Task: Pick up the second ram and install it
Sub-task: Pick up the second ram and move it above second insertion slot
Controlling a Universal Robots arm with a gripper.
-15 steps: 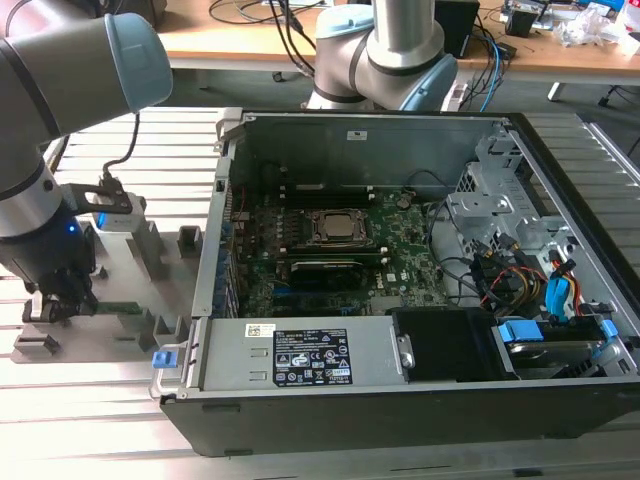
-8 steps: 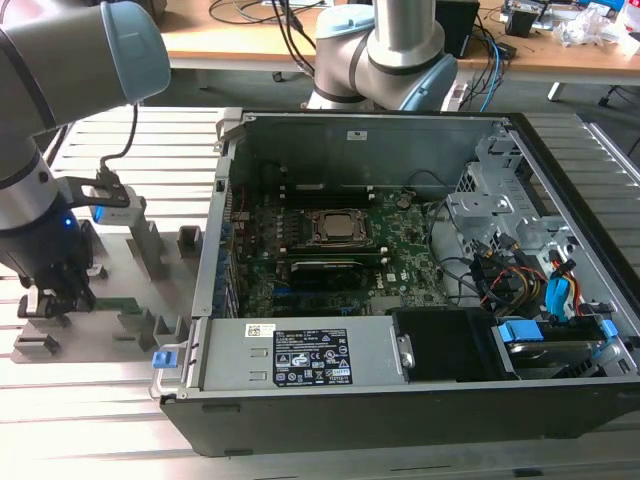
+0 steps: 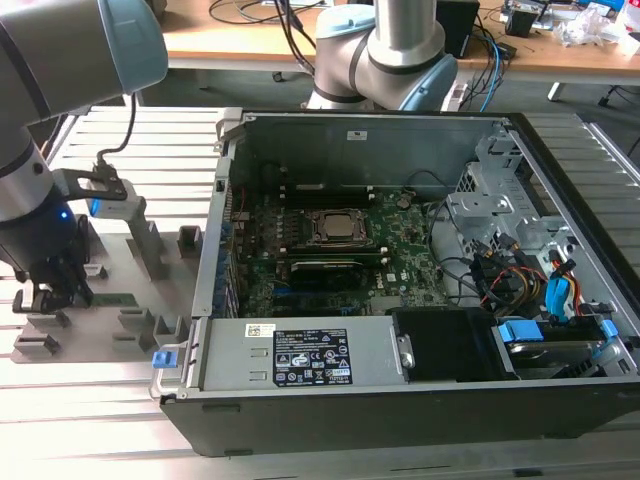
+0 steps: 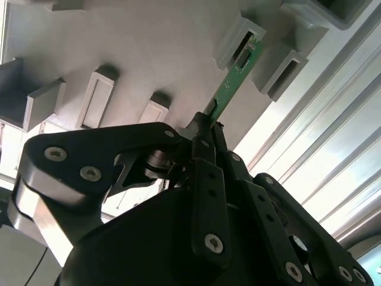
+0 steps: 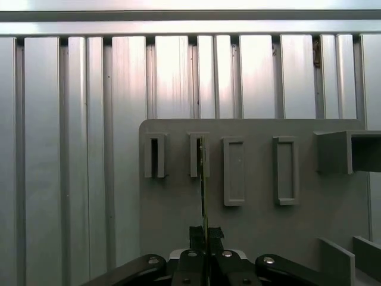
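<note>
The second ram [image 4: 235,83] is a thin green stick standing on edge in the grey slotted holder tray [image 4: 149,47]. Its far end rests in one of the tray's raised slots. My gripper [image 4: 207,122] is shut on its near end. In the first wrist view the second ram [image 5: 203,179] shows edge-on, running from my gripper [image 5: 205,233] to a slot of the tray [image 5: 256,226]. In the exterior view my gripper [image 3: 45,298] is low over the tray [image 3: 170,335] at the exterior view's left, with the second ram [image 3: 112,298] beside it.
An open computer case [image 3: 330,360] lies to the exterior view's right of the tray, with the green motherboard [image 3: 400,245] and processor socket [image 3: 340,228] inside. Drive bays and cables [image 3: 520,280] crowd its right end. Grey posts [image 3: 150,245] rise from the tray. A ribbed metal table [image 5: 71,149] lies underneath.
</note>
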